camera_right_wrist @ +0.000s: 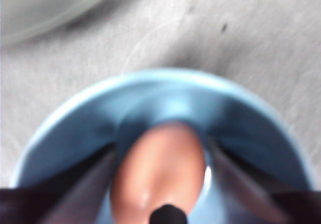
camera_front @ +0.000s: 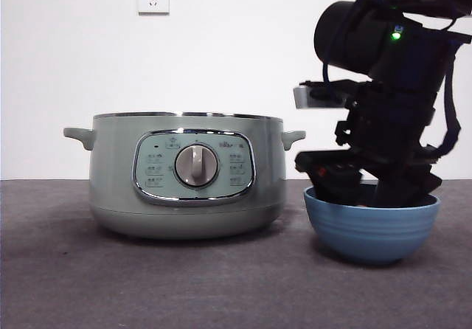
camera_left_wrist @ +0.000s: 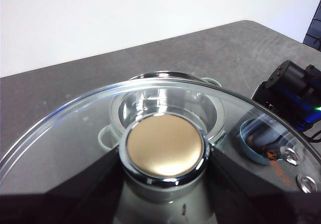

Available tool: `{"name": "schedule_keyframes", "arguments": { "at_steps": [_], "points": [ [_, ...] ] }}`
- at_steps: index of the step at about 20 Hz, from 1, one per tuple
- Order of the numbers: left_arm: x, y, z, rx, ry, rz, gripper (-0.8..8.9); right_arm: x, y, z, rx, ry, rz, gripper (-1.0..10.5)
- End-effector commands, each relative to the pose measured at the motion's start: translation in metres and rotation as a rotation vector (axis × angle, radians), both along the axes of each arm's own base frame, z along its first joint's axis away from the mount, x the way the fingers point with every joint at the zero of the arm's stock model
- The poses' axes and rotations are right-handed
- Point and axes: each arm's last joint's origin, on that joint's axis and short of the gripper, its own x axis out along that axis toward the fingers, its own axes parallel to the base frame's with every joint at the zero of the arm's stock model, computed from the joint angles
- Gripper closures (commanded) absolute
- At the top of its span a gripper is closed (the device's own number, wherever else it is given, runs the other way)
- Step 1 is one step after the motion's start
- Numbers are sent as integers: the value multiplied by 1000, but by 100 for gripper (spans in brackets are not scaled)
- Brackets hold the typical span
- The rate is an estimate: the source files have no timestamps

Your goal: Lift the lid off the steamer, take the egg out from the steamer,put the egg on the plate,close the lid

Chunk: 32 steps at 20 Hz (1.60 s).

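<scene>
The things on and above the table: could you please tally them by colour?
Green: 1, the steamer
Blue: 1, the plate
Reddish-brown: 1, the egg
Clear with chrome: 1, the lid
Black: 2, left gripper, right gripper
Total: 6

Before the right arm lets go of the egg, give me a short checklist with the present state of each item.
1. Egg between right pincer jaws: ok.
2. Egg over plate hollow, inside the rim: ok.
3. Egg touching the plate bottom: cannot tell.
4. Lid off steamer, knob clamped by left pincer: ok.
5. Lid held clear of the open steamer, away from the plate: ok.
</scene>
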Motion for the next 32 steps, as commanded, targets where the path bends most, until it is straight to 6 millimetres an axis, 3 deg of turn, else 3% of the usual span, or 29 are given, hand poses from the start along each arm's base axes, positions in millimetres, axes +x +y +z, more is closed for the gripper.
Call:
{"name": "schedule_keyframes", "arguments": {
  "at_steps": [1, 4, 7, 12, 17, 22, 32],
  "points": [
    [8, -4, 8, -19, -57, -14, 822, -4, -1, -4, -5, 25, 8, 466],
    [27, -14, 11, -28, -66, -50, 822, -10, -5, 18, 31, -30, 9, 466],
    [56, -28, 13, -37, -75, -73, 822, -28, -17, 59, 86, -120, 7, 469],
    [117, -59, 3, -29, -59, -152, 822, -77, -50, 133, 255, -384, 6, 469],
    [172, -86, -24, -7, -9, -156, 822, -132, -86, 182, 397, -597, 2, 469],
    [210, -105, -48, -7, -13, -158, 822, -163, -106, 202, 479, -671, -20, 469],
    [240, -120, -77, 20, -7, -164, 822, -169, -110, 200, 475, -651, -25, 469]
  ]
}}
